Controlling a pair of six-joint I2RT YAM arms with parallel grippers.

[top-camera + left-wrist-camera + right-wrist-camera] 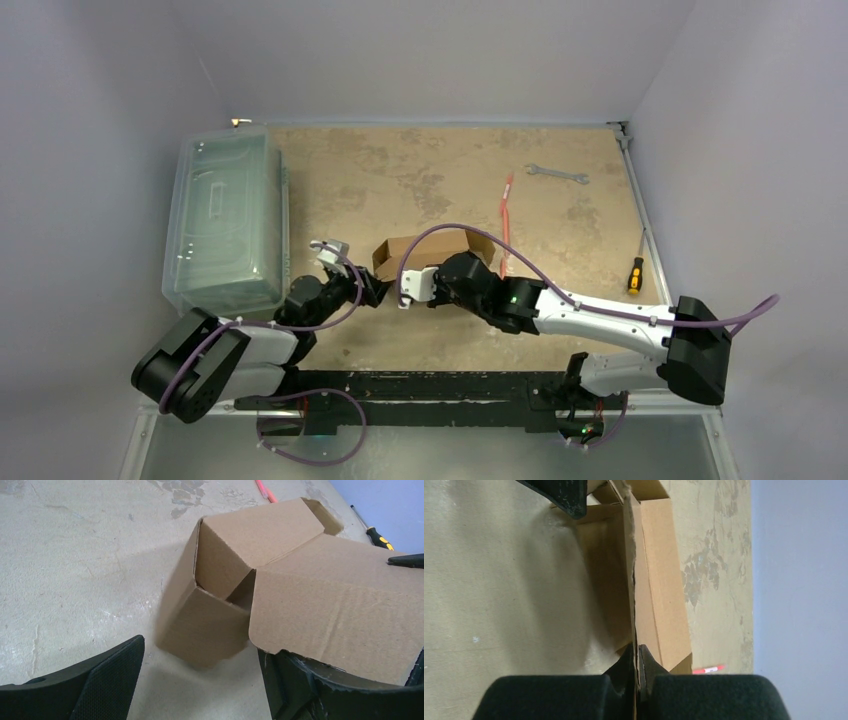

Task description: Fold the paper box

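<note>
The paper box (430, 250) is brown corrugated cardboard, half formed, near the table's middle between both arms. In the left wrist view its side walls stand up and a wide flap (340, 600) spreads toward the right. My left gripper (200, 682) is open just in front of the box's near corner. One finger (105, 680) is above the table at the left, and the flap's edge lies over the other finger (300, 690). My right gripper (635, 666) is shut on that flap, which shows edge-on between its pads.
A large clear plastic bin (225, 225) stands at the table's left edge. A wrench (557, 174) lies at the back right, a red pen (506, 210) just behind the box, and a yellow-handled screwdriver (634, 275) by the right rail.
</note>
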